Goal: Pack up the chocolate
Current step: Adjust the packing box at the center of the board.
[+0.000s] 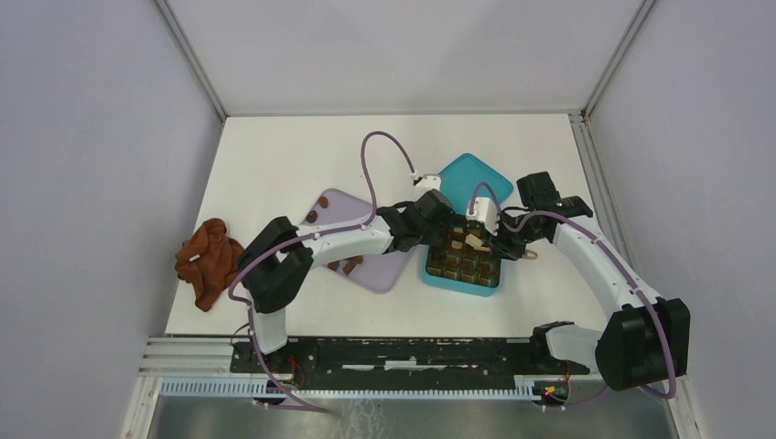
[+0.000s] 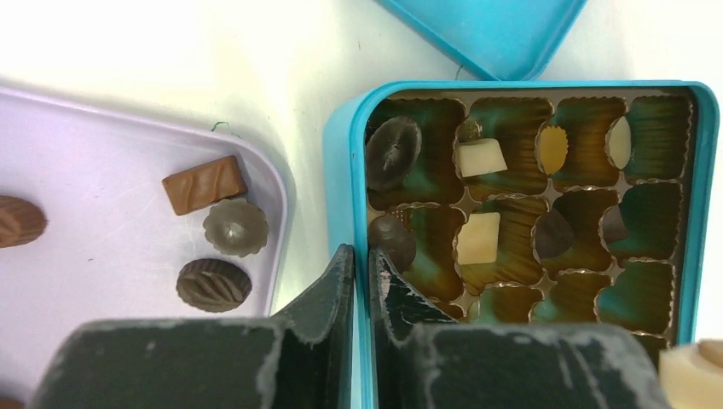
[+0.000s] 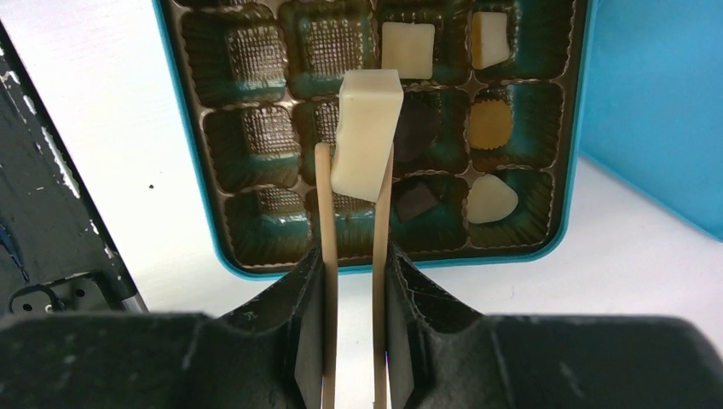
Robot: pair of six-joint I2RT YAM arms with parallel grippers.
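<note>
The teal box (image 2: 345,170) lies open, and several chocolate pieces sit in its brown cells, among them a dark round one (image 2: 393,152) and a white one (image 2: 480,158). My left gripper (image 2: 361,253) is shut on the box's left wall, one finger outside and one inside. My right gripper (image 3: 356,256) is shut on thin wooden tongs (image 3: 325,204). The tongs pinch a cream-white chocolate block (image 3: 367,132) above the box's middle cells. More chocolate lies on the lilac tray (image 2: 102,153): a mid-brown bar (image 2: 205,184), a fluted round (image 2: 235,227) and a dark oval (image 2: 214,285).
The teal lid (image 1: 471,178) lies behind the box (image 1: 458,285). The lilac tray (image 1: 384,274) sits just off the box's left side. A rust-brown cloth lump (image 1: 209,259) rests near the table's left edge. Both arms meet over the box.
</note>
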